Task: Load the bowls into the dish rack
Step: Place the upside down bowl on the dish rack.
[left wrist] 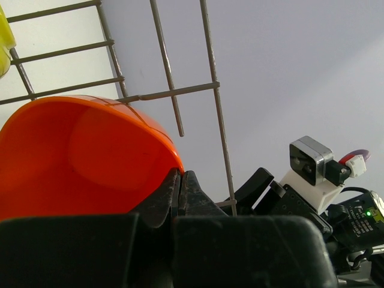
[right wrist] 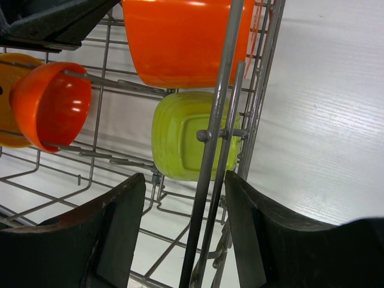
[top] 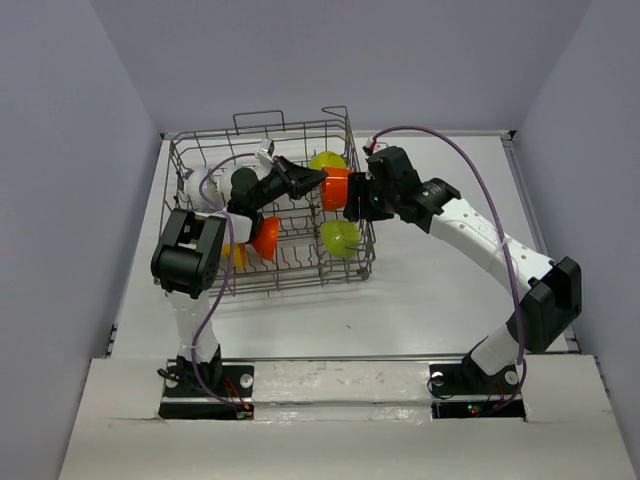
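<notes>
The grey wire dish rack (top: 200,285) stands left of centre. My left gripper (top: 308,180) reaches over it and is shut on the rim of a red-orange bowl (top: 335,188), held up near the rack's right wall. In the left wrist view the fingertips (left wrist: 170,191) pinch that rim (left wrist: 84,156). My right gripper (top: 356,205) is open at the right wall. In its wrist view (right wrist: 186,225) the jaws straddle an upright wall wire (right wrist: 207,180) below the held bowl (right wrist: 186,42). A lime green bowl (right wrist: 180,135) stands in the rack.
Standing in the rack are a second red-orange bowl (top: 265,237), an orange-yellow bowl (top: 237,255), a white bowl (top: 200,185) and lime green bowls (top: 328,160) (top: 340,238). The white tabletop (top: 450,290) lies to the right. Grey walls surround the table.
</notes>
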Tool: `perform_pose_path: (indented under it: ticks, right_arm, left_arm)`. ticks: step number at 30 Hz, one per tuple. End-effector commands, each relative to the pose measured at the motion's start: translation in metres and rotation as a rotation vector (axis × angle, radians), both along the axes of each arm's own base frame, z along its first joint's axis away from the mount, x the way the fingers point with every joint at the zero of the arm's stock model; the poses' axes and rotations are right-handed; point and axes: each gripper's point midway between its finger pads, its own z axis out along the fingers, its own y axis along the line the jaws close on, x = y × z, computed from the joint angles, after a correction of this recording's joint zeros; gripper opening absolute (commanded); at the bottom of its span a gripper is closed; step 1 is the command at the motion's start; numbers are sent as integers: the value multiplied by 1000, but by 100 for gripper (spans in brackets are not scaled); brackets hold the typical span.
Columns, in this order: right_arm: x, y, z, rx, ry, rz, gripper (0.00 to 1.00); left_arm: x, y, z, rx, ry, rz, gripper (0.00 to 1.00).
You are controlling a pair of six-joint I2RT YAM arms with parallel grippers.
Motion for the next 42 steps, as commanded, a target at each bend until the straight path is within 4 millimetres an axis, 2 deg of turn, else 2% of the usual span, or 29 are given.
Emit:
perform_pose_path:
  ticks: [1,15,27,42]
  right_arm:
    - [5,11,8,18,-23,26,61]
    - [5,13,11,26,-27,31,61]
    - [4,13,9,27,-20,32,61]
    - [4,13,9,29,-19,35,61]
  left_arm:
    - [-29,12,62,-116,-488,17,0]
    - [-32,13,59,-145,-484,10,0]
    - [-23,10,38,-92,-429,34,0]
    - [-24,9,29,-76,-413,41,0]
